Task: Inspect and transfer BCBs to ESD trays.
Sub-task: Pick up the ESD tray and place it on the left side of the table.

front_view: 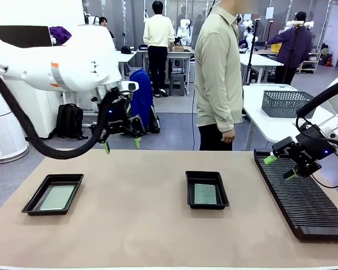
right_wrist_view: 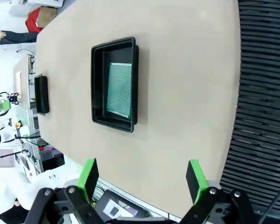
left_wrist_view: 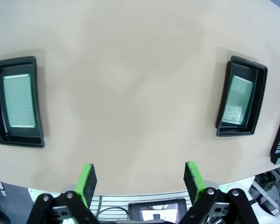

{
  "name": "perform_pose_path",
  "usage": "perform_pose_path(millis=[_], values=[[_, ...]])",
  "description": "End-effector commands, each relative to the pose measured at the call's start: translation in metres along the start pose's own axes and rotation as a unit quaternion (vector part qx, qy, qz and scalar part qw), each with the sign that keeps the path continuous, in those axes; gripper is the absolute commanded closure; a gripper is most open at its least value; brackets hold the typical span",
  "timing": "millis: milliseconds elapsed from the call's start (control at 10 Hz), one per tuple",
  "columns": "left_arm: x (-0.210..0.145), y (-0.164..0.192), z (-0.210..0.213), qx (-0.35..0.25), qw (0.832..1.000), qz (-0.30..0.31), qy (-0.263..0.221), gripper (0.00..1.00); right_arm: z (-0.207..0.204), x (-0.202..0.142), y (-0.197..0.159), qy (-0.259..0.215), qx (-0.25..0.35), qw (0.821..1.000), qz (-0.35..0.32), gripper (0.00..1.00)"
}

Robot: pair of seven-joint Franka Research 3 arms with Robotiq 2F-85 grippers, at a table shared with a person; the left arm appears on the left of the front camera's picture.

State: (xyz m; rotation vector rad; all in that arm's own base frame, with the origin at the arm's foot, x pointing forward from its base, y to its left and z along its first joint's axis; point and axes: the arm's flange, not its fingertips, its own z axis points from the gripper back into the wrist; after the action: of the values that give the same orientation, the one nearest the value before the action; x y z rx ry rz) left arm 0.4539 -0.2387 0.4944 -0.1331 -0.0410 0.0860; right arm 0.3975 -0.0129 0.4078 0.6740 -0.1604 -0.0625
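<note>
the left gripper [front_view: 121, 145] hangs above the far left part of the table, its green-padded fingers spread wide and holding nothing; in its own wrist view the left gripper [left_wrist_view: 140, 179] shows both pads apart over bare tan tabletop [left_wrist_view: 130, 93]. the right gripper [front_view: 281, 167] hovers over the far end of the long black slotted rack [front_view: 304, 197] at the right side of the table, jaws likewise wide apart and empty, tilted toward the middle; from its wrist camera the right gripper [right_wrist_view: 142, 179] looks down at the table edge with the rack [right_wrist_view: 263, 107] to one side. two black esd trays lie on the table well apart from each other: the left tray [front_view: 32, 206] sits near the left side, and the middle tray [front_view: 188, 191] sits near the centre. each tray holds one bcb lying flat on its floor: the left board [front_view: 57, 197] is pale grey-green, and the middle board [front_view: 205, 194] is greenish with a fine dotted grid that shows clearly in the right wrist view [right_wrist_view: 120, 90]. in the left wrist view the left tray [left_wrist_view: 0, 135] and the middle tray [left_wrist_view: 259, 93] appear at opposite edges, each board inside its rim. a person [front_view: 217, 73] in a pale shirt stands at the far side of the table, one hand [front_view: 228, 136] hanging down at the side. a grey mesh basket [front_view: 287, 103] stands on a white table behind the rack.
</note>
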Motion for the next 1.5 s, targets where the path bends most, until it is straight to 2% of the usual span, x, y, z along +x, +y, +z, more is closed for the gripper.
perform_pose_path(millis=[0,500,600,1400], values=[[0.003,-0.029,-0.011,0.017,1.0,0.01,-0.013,0.0,0.001,0.005,-0.011,0.003,0.045,0.999,0.008,0.0],[0.004,-0.09,-0.04,0.019,0.999,0.016,-0.026,0.0,0.007,0.004,-0.033,0.0,0.08,0.997,0.009,0.0],[0.005,-0.104,-0.047,0.021,0.999,0.013,-0.027,0.0,0.006,-0.001,-0.022,-0.001,0.051,0.999,0.001,0.0],[0.027,-0.17,-0.109,0.05,0.997,-0.052,-0.031,0.0,0.006,-0.001,-0.022,-0.001,0.051,0.999,0.001,0.0]])
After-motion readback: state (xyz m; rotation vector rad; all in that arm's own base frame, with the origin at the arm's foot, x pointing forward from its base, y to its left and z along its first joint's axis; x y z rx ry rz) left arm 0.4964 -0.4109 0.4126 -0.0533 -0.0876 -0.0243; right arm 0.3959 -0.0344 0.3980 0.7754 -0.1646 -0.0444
